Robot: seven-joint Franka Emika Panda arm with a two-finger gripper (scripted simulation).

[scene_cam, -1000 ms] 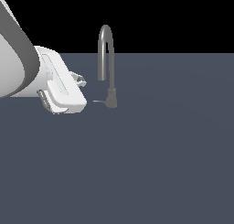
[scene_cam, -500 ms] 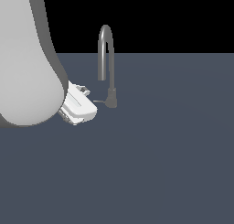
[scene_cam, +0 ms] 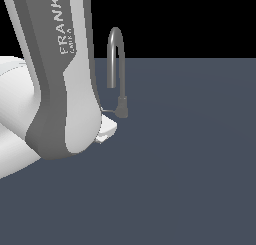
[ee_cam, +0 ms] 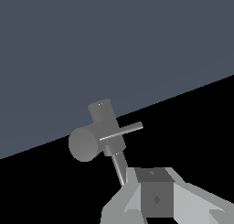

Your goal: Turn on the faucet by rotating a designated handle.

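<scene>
We see thin light-grey lever handle [ee_cam: 122, 130] jutting sideways from grey gooseneck faucet [scene_cam: 118, 71], just beyond gripper [ee_cam: 157, 205]; jaw opening unclear.

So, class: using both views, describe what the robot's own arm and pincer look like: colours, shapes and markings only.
The arm is a bulky, rounded, glossy white shell with a wide dark grey band curving along it and grey capital lettering reading FRANKA. The pincer is blocky and angular, light grey-white, with a darker grey square panel bearing small diamond marks. No cables show.
</scene>
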